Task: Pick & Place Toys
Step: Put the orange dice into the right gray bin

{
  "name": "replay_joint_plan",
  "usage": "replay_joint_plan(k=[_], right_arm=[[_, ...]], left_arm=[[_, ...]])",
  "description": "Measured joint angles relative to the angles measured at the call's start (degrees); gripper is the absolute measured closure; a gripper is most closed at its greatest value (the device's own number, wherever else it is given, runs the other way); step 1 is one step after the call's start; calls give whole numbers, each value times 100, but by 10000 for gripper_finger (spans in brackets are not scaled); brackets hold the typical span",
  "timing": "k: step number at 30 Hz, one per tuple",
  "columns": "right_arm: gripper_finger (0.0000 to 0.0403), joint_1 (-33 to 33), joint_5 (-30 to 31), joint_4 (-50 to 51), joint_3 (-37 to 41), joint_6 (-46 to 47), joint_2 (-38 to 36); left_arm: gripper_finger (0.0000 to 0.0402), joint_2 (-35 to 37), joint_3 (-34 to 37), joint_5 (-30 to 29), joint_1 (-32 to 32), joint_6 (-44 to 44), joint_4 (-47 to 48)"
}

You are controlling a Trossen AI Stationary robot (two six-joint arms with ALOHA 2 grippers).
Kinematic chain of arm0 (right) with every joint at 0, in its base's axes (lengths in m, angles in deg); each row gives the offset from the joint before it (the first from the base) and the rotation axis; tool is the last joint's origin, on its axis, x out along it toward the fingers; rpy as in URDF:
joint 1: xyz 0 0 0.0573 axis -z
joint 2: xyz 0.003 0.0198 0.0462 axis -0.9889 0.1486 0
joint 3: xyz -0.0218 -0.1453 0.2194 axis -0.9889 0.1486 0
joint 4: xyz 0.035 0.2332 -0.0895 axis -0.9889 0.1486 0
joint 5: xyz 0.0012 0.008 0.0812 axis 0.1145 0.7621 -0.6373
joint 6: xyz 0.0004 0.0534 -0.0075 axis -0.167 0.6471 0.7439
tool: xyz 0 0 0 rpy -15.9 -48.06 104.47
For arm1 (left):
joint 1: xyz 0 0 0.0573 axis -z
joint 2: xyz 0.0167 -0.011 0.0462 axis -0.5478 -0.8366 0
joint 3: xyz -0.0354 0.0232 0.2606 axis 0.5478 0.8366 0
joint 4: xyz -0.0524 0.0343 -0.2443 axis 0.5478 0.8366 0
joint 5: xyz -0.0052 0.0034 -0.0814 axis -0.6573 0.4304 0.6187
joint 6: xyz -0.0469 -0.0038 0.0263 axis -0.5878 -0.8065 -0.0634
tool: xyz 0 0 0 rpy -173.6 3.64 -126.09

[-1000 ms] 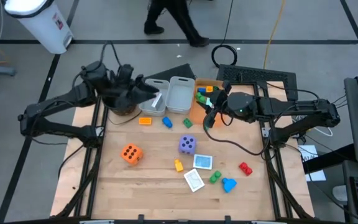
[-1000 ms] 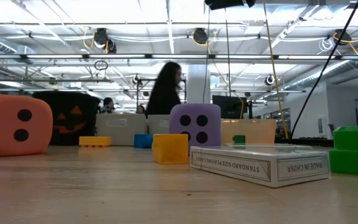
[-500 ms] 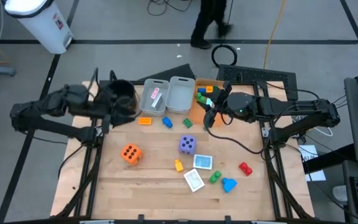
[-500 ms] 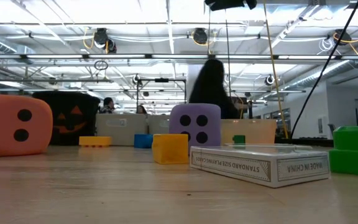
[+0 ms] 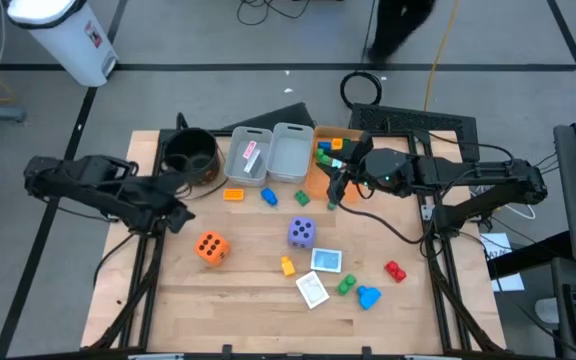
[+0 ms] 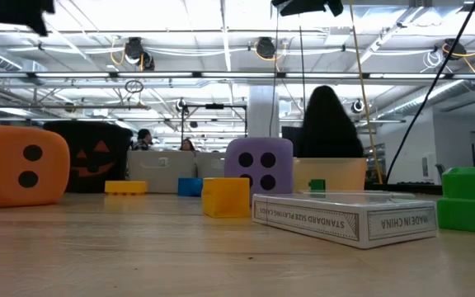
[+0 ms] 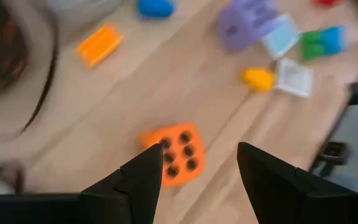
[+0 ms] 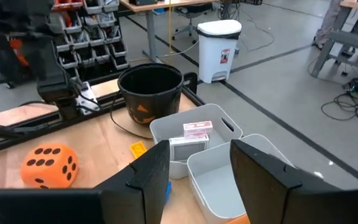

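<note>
Orange die (image 5: 210, 247): on the bare wood at the table's left, just ahead of the left gripper.
Purple die (image 5: 301, 232): mid-table, apart from the orange one.
Card boxes: teal one (image 5: 326, 260) and white one (image 5: 312, 289) lie below the purple die, with a yellow block (image 5: 288, 266) beside them.
Small blocks: green (image 5: 346, 285), blue (image 5: 369, 297) and red (image 5: 395, 270) sit to the right; an orange block (image 5: 233, 194) and a blue one (image 5: 269, 197) lie in front of the bins.
Grey bins (image 5: 249, 157): side by side at the back; the left one holds two card packs.
Orange bin (image 5: 336, 135): right of the grey ones, with blocks inside.
Black pot (image 5: 190, 154): back left corner.
Left gripper (image 5: 175, 216): over the left edge, fingers (image 7: 145, 177) apart, empty.
Right gripper (image 5: 333, 192): near the orange bin, fingers (image 8: 148, 171) apart, empty.
</note>
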Motion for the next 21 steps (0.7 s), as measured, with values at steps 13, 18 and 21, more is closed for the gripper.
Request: replay_joint_plan(k=[13, 18, 21], right_arm=[[243, -2, -768, 75, 0, 69, 0], [243, 0, -1081, 100, 0, -95, 0], [243, 0, -1301, 121, 0, -218, 0]], left_arm=[[186, -42, 1210, 1029, 16, -1139, 271], [185, -43, 1880, 1126, 15, -1423, -547], [185, -42, 2202, 1198, 13, -1424, -989]])
